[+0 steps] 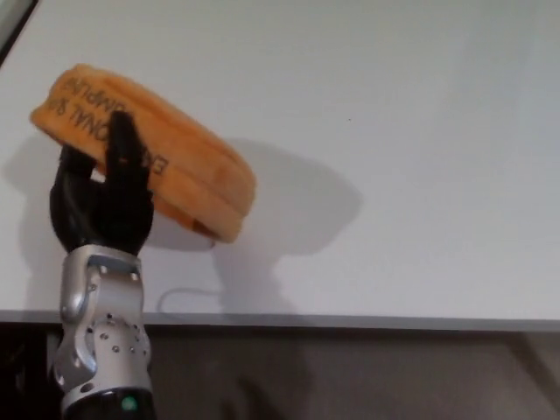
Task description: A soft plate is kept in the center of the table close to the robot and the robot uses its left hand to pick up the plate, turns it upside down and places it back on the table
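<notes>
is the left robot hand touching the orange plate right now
Touching. The head view shows the left robot hand with a black finger laid across the plate, holding it up over the table.

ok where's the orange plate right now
In the head view the orange plate is at the left, held above the white table by the left hand.

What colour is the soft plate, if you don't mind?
Orange, with dark printed lettering; the soft plate shows in the head view.
</notes>
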